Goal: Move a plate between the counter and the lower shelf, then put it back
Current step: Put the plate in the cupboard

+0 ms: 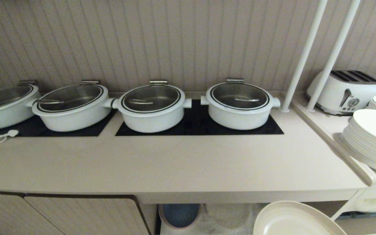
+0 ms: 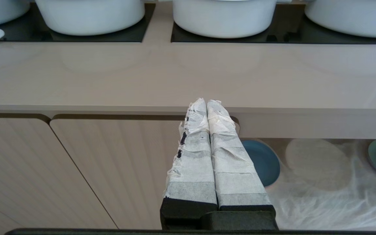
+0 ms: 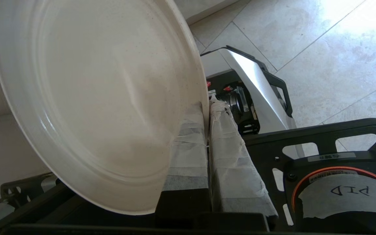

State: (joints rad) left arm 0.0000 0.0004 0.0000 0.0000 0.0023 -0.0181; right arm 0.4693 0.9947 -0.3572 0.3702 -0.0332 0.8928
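**Plate gripped by its rim below the counter**

The right gripper (image 3: 206, 107) has its taped fingers (image 3: 227, 156) clamped on the rim of the plate (image 3: 96, 98), holding it tilted, below and in front of the counter (image 1: 175, 163). The plate is round, plain cream with a shallow raised rim. The left gripper (image 2: 206, 103), fingers pressed together, points at the counter's front edge.

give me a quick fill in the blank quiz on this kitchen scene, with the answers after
1. The right gripper is shut on the rim of the cream ____.
2. The number of white pots standing on the black hob panels is ____.
3. In the lower shelf, the plate nearest the cabinet doors is coloured ____.

Answers: plate; four; blue
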